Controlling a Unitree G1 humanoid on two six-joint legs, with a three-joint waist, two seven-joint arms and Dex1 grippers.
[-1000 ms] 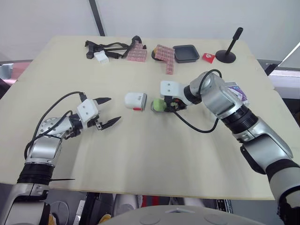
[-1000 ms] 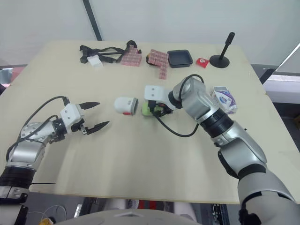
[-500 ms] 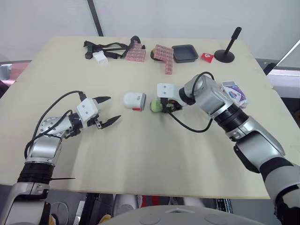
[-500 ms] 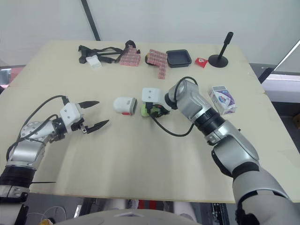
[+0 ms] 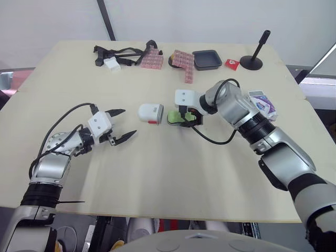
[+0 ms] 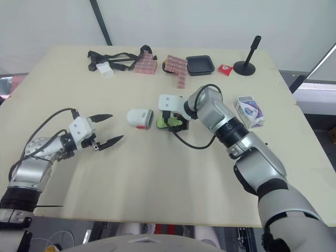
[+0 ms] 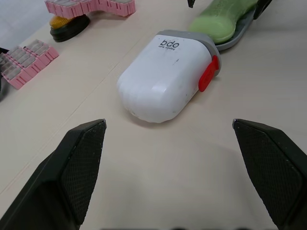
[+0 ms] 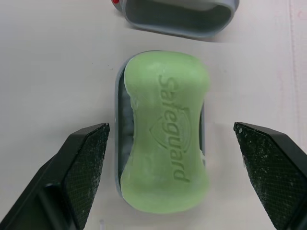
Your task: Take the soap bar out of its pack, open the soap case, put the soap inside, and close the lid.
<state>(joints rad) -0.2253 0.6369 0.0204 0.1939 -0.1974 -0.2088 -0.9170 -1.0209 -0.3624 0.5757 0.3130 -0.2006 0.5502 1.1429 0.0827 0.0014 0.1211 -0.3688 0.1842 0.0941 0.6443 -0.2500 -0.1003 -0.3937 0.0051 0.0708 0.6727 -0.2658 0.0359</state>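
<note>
The green soap bar (image 8: pixel 165 143) lies flat on the grey tray of the soap case (image 8: pixel 117 143), at mid-table (image 5: pixel 177 116). My right gripper (image 8: pixel 170 132) hovers just over it, open, one finger on each side and not touching. The white case cover (image 5: pixel 151 113), with a red button, lies on its side just left of the soap, its open end towards it. My left gripper (image 5: pixel 128 122) stands open left of the cover (image 7: pixel 165 74), holding nothing. The purple and white soap pack (image 5: pixel 262 102) lies at the right, behind my right forearm.
Along the far edge lie a black strap with a white piece (image 5: pixel 118 56), pink block pieces (image 5: pixel 185 62), a black tray (image 5: pixel 208 59), a small red item (image 5: pixel 233 63) and a black stand (image 5: pixel 254 62). A cable loops from my right wrist onto the table.
The soap, held at the right gripper's fingers before, now lies flat on the grey tray with the fingers apart. The right gripper shifted slightly towards the cover. The left arm stayed put.
</note>
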